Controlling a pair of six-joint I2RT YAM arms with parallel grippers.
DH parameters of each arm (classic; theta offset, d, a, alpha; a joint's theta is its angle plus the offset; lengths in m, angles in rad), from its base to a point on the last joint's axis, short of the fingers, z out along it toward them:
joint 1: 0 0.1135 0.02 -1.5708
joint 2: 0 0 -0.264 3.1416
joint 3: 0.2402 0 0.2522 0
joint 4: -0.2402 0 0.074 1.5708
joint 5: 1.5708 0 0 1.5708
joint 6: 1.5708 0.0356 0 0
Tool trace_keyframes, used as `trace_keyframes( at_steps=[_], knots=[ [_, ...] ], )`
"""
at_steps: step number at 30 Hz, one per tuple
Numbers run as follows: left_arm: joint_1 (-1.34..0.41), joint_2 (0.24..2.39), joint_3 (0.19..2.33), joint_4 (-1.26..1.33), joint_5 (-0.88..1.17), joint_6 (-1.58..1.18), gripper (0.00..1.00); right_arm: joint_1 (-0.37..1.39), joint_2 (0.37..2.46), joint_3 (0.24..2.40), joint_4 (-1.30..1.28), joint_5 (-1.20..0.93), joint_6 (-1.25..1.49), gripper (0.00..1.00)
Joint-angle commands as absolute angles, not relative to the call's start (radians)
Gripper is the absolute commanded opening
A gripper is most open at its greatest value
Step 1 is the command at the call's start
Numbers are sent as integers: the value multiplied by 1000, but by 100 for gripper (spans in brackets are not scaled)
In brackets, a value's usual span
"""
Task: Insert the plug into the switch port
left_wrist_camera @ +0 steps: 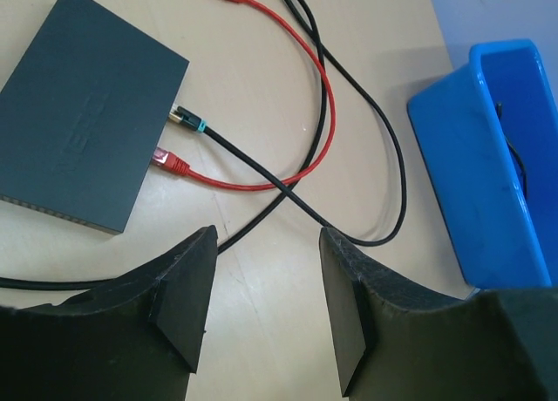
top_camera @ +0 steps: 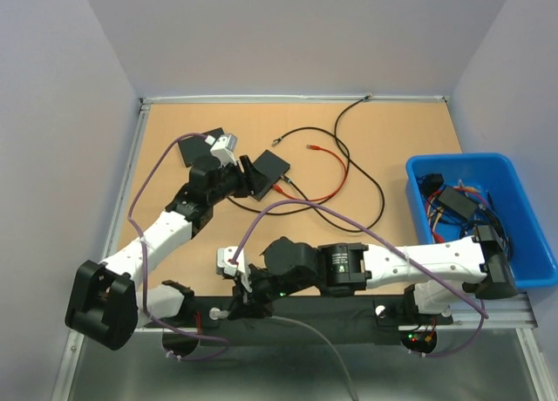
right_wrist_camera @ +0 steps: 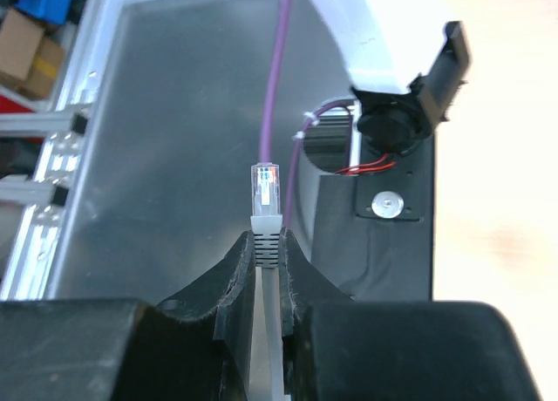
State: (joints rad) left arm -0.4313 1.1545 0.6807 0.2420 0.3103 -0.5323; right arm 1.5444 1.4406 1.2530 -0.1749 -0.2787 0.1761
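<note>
Plug (right_wrist_camera: 265, 188) in right gripper (right_wrist_camera: 266, 247) (upright), switch (left_wrist_camera: 83, 113) apart

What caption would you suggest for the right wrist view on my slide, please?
Right gripper clamps a grey-booted clear plug, its tip pointing away from the camera.

plug (right_wrist_camera: 265, 187): clear RJ45, grey strain boot. Pinched at the boot between the right gripper (right_wrist_camera: 266, 244) fingers, tip pointing straight out, at the near table edge, left of centre.

switch (left_wrist_camera: 87, 113): flat dark grey box lying flat, far-left of centre. Right side has a black cable (left_wrist_camera: 261, 170) and a red cable (left_wrist_camera: 235, 183) plugged in.
</note>
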Motion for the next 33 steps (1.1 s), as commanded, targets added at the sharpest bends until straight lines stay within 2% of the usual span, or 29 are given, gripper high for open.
trace_keyframes(
  at_steps=[1,4,13,18,21,25,33],
  knots=[
    [-433,1160,727,298,270,-532,61,1551,1411,1266,-140,-151,167,0],
    [-433,1186,732,290,241,-528,61,1523,1387,1203,-141,-57,160,0],
    [-433,1310,802,268,175,-506,60,1158,1308,1026,-155,-61,230,1],
    [-417,1397,842,308,164,-470,59,1025,1396,1035,-166,-29,236,1],
    [-345,1446,847,336,198,-465,59,980,1486,1058,-166,20,239,1],
    [-262,1518,851,416,279,-482,59,948,1594,1109,-164,74,226,0],
    [-256,1626,882,483,281,-459,57,899,1799,1244,-164,133,207,1]
  ],
)
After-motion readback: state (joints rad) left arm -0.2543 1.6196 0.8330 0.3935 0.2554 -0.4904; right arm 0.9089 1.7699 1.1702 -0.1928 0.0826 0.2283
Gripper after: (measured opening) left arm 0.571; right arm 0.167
